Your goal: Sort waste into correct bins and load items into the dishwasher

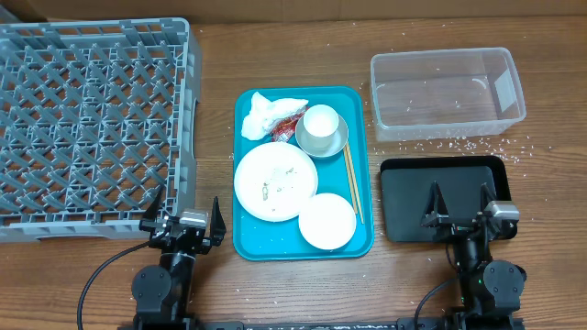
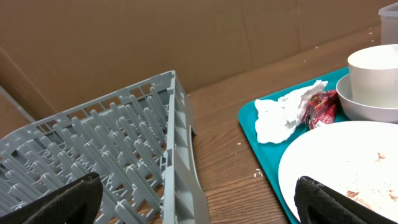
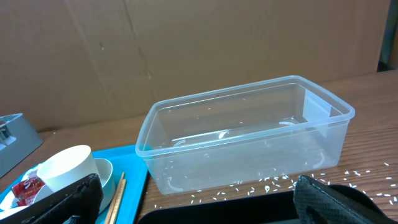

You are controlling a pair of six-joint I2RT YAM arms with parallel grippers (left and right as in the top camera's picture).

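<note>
Dish rack [image 1: 92, 128] occupies the desk at 10 o'clock. White plate [image 1: 275, 181] rests on the teal tray [image 1: 244, 240], at 2 o'clock from the left jaws, the nearer arm. Both jaws stand spread and hold nothing. Overhead shows chopsticks [image 1: 351, 183] lying 12-to-6, which the left wrist view misses.

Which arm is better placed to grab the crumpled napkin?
Left, probably: the crumpled white paper napkin lies in the teal tray's left corner, nearer the left claw; the right claw is over the black tray.
</note>
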